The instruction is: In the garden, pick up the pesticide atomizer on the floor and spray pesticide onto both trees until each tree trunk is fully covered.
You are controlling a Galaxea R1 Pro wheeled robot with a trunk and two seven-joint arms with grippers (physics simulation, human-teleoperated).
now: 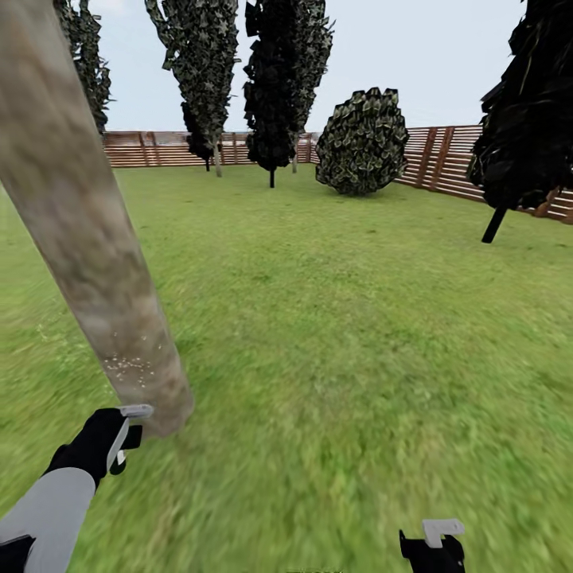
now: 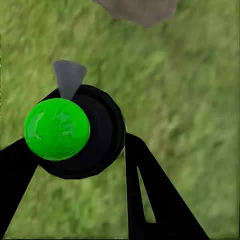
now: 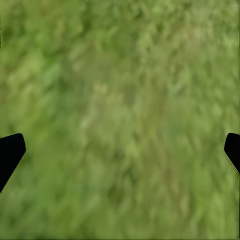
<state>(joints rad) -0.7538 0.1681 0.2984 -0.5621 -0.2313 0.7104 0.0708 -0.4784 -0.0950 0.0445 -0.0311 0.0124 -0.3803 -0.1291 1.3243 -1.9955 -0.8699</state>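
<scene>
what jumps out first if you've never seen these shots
The thick tan-grey tree trunk leaning across the head view's left, with white pesticide specks near its base. Just below it, the left gripper holds the dark atomizer, whose bright green round face dominates the left wrist view.

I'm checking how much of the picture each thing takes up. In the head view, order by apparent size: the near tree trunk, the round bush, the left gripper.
1. Tree trunk, largest, though its nearness to the camera inflates it.
2. Round bush.
3. Left gripper, smallest.
</scene>
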